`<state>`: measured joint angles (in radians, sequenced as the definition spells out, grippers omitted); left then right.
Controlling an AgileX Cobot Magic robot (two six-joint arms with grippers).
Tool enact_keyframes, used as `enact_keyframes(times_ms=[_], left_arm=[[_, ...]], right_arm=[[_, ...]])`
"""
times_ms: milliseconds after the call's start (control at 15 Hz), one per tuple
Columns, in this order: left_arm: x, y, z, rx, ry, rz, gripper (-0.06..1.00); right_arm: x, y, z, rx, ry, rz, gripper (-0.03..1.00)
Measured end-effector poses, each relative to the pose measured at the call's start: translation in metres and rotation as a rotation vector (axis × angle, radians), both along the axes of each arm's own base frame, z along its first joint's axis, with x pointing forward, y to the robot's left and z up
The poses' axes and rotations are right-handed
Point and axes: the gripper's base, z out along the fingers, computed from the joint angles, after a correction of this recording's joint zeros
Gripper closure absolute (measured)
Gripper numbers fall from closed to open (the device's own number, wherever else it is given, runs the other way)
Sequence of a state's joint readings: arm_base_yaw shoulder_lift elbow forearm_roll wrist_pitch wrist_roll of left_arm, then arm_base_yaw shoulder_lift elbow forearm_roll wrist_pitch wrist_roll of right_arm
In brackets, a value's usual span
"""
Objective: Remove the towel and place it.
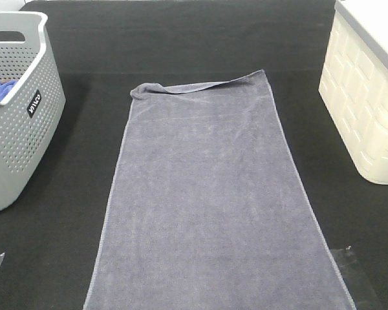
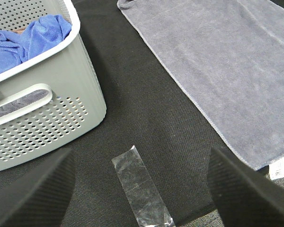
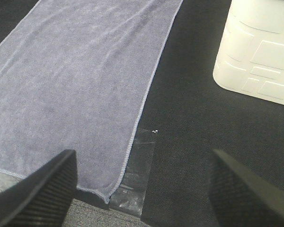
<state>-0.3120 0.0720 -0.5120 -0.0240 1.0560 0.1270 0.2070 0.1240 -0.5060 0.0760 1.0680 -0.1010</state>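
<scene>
The grey-lavender towel (image 1: 210, 200) lies spread flat on the black table, its long side running from front to back, with its far left corner folded over. It also shows in the left wrist view (image 2: 222, 71) and the right wrist view (image 3: 75, 80). My left gripper (image 2: 139, 189) is open and empty, above the table between the grey basket and the towel's left edge. My right gripper (image 3: 142, 189) is open and empty, above the towel's near right corner. Neither gripper shows in the exterior high view.
A grey perforated basket (image 1: 22, 129) at the left holds a bright blue cloth (image 2: 33, 38). A cream bin (image 1: 368, 90) stands at the right. Clear tape strips (image 2: 142, 187) (image 3: 137, 175) lie on the table near the front corners.
</scene>
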Motion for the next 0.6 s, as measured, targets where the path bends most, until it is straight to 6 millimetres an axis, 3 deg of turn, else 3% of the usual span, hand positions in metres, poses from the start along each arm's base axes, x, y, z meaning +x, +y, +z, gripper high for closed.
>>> enact_keyframes(times_ms=[267,600], left_arm=[[-0.0004,0.0007,0.0001,-0.001,-0.006,0.091,0.21],[-0.0066,0.0018,0.0005,-0.006,-0.053,0.291,0.21]], right_arm=[[0.0004,-0.0001,0.0,0.003,0.0,-0.052,0.25],[-0.0003,-0.0014,-0.0002,0.004,-0.013,-0.236,0.25]])
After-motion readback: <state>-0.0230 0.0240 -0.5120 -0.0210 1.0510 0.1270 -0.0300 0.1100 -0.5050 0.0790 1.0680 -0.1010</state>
